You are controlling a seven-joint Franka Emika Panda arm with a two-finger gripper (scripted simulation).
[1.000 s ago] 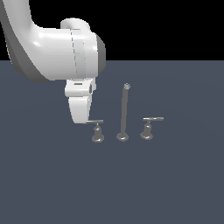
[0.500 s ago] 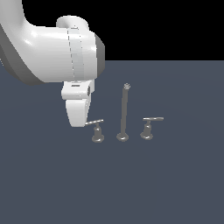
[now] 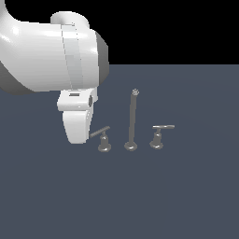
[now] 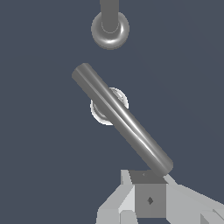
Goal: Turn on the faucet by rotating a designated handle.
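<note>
The faucet is a grey-metal three-piece set. Its tall thin spout rod (image 3: 132, 120) stands in the middle. The handle (image 3: 101, 134) is the short lever on the exterior view's left, with its bar tilted. The twin handle (image 3: 159, 134) stands on the exterior view's right. My gripper (image 3: 78, 138) hangs right beside the handle bar's left end and looks shut on nothing. In the wrist view the handle bar (image 4: 122, 119) runs diagonally over its round base (image 4: 99, 114). One end of the bar meets my gripper (image 4: 148, 202). The spout base (image 4: 110, 29) lies beyond it.
The faucet pieces stand on a flat dark blue-grey floor (image 3: 177, 196). My bulky white arm (image 3: 51, 56) fills the upper part of the exterior view's left.
My gripper has shifted slightly toward the exterior view's left and a little lower. The handle bar has swung with it, from roughly level to tilted. The spout and twin handle have not moved.
</note>
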